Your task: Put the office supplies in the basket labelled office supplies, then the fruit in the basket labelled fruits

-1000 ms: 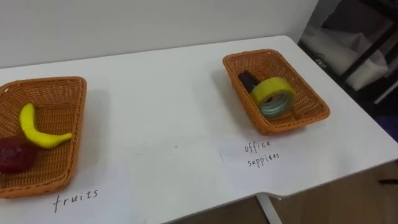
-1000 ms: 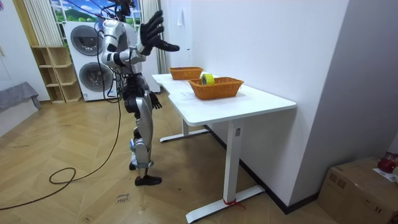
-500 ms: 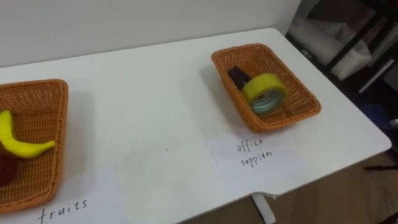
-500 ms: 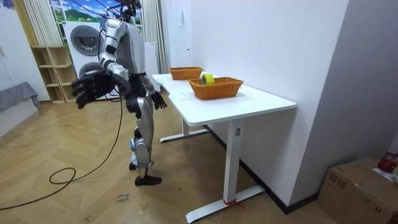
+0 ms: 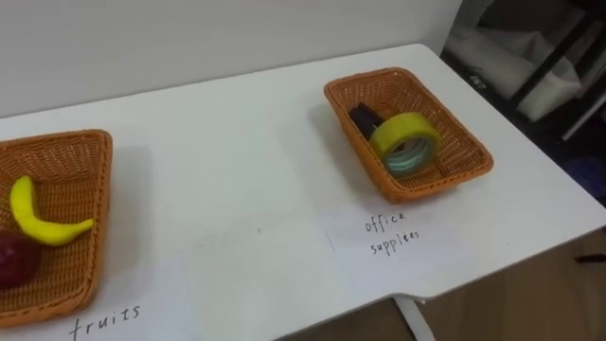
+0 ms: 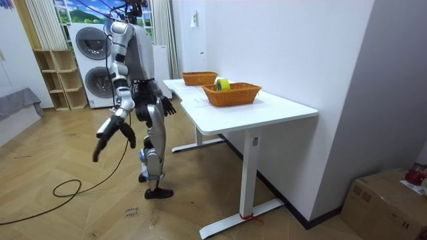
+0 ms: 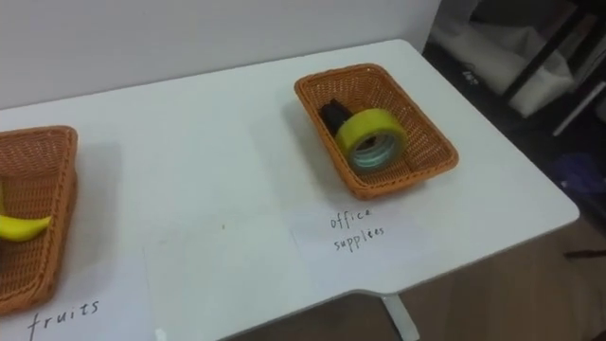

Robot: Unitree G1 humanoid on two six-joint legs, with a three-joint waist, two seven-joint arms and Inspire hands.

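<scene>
Banana [image 5: 43,223] and red fruit [image 5: 14,260] are lying in the left-edge basket [image 5: 87,152] on the bench [image 5: 237,189]. Tape roll [image 5: 402,142] and a dark item [image 5: 363,116] are sitting in the right-edge basket [image 5: 456,142]. Right hand [image 6: 112,131] is hanging beside the robot, fingers slack and empty. Left hand [image 6: 167,107] is by the bench; it is open and empty.

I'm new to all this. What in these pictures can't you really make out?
Dark thing: left eye view, mostly hidden behind the tape in the office basket; unidentifiable.
Fruit basket, red fruit: cut off by the left eye view's left edge.
</scene>
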